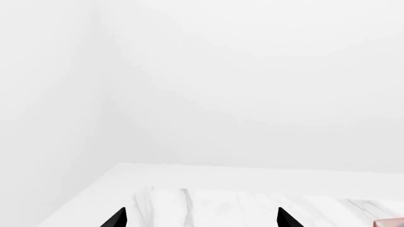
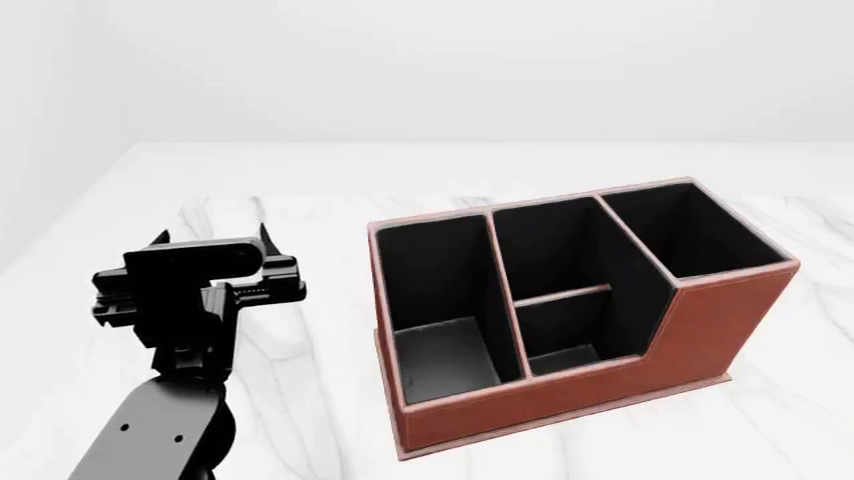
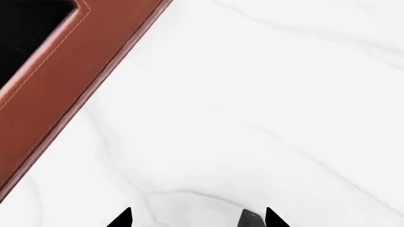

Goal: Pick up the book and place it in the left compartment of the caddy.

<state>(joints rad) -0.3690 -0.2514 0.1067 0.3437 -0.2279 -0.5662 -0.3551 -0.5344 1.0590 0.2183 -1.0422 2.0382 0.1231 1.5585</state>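
Near counter's left edge our left gripper (image 2: 214, 262) hovers, jaws wide, empty. Right gripper (image 3: 197, 218) also spread beside caddy (image 2: 694, 330). Book unseen; we should locate it first, then approach left compartment (image 2: 441, 300) squarely.

Caddy (image 2: 694, 330) reddish-brown outside, lighter stitching along rim, black lining within. Counter (image 2: 320, 230) white marble, faint grey veining. Left arm (image 2: 174, 420) black. Wall white, unpatterned.
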